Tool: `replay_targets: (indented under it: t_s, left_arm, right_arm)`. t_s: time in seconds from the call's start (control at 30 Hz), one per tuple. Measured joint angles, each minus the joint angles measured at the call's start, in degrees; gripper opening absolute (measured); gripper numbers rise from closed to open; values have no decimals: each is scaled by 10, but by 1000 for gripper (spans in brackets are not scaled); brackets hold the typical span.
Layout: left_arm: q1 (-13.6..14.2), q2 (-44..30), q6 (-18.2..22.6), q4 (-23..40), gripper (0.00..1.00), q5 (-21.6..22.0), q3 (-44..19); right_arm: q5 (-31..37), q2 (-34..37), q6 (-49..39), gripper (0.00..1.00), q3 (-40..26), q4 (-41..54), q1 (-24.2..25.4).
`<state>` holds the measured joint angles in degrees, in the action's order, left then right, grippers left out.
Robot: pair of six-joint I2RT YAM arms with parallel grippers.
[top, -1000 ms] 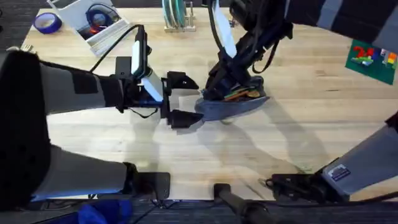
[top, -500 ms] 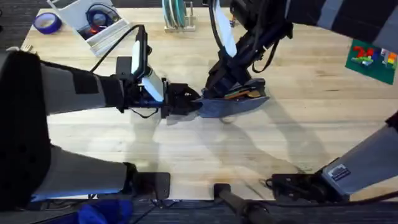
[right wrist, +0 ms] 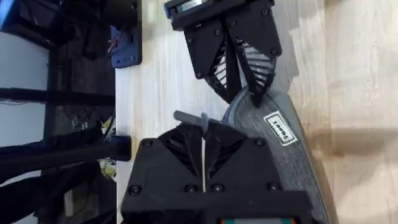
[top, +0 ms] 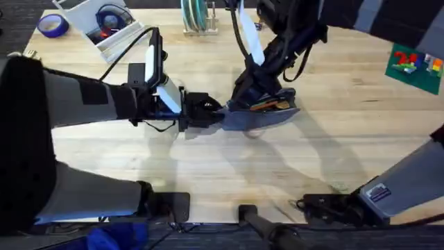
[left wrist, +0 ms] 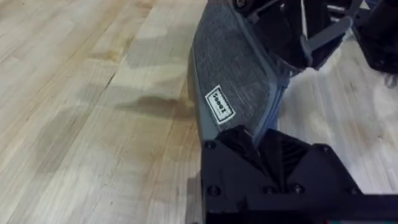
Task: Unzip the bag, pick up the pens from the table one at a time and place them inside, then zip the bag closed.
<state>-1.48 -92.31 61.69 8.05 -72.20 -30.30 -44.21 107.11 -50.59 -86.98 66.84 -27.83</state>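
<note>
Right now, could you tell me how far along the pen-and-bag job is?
Late stage, it seems. An orange pen lies inside the open bag; I cannot tell whether the dark one is in there. In hand: the left gripper has its jaws shut on the bag's end, and the right gripper is shut on a small grey tab, probably the zipper pull. Left: zipping the bag closed.

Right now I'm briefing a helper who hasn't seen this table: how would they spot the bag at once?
Look to the middle of the table, where the two grippers meet. The bag lies between them, an oblong grey-blue fabric pouch, the left gripper pinching its end. A small white label on its side and orange showing inside set it apart.
</note>
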Motion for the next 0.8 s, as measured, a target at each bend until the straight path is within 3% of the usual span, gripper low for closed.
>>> replay_targets:
  t_s: [0.8]
  left_arm:
    - [-2,0,0,-2,45,3,0]
  right_arm:
    - [19,0,5,34,0,23,84]
